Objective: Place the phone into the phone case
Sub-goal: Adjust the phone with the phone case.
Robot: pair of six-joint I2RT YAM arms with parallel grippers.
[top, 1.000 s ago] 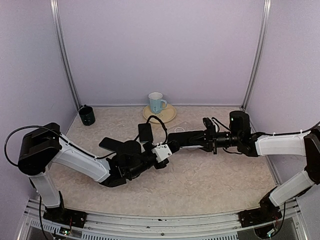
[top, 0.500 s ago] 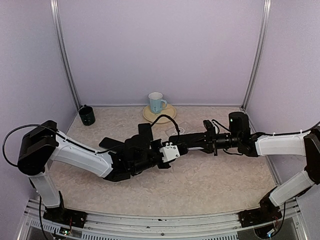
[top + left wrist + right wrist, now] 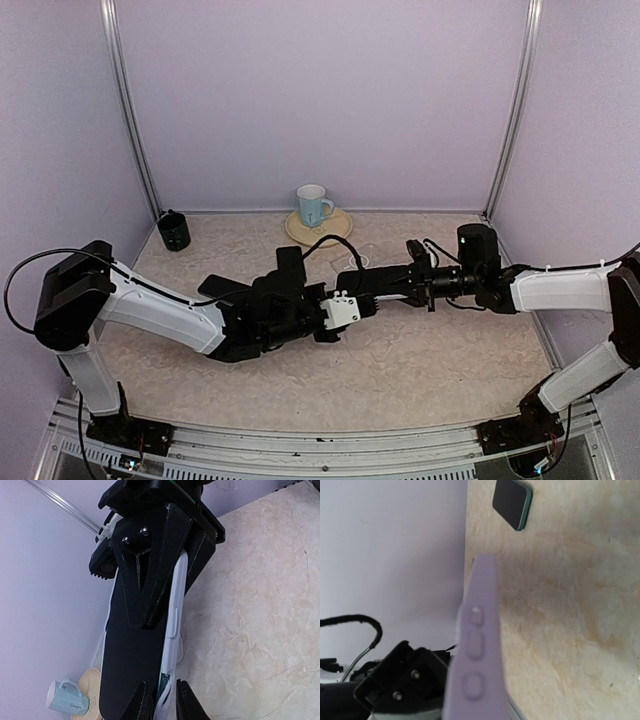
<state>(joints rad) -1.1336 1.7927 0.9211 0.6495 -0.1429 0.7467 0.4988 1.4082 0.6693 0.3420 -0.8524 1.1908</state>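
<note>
Pale lavender rubbery phone case (image 3: 475,645) held on edge above the beige marbled table (image 3: 260,630).

The right gripper (image 3: 385,287) is clamped across the case over the middle of the table. A flat black phone (image 3: 130,670) lies against the case's face (a sliver of green shows between the two near the lower end), but I cannot tell whether the phone is seated all the way in. The left gripper (image 3: 164,707) faces it from the opposite side, its fingertips only narrowly apart and on either side of the case's rim. A dark slab with a green edge (image 3: 511,502) lies flat on the table, well apart from the held case. Near the back wall a light blue mug (image 3: 313,205) stands on a yellow plate (image 3: 338,230).
</note>
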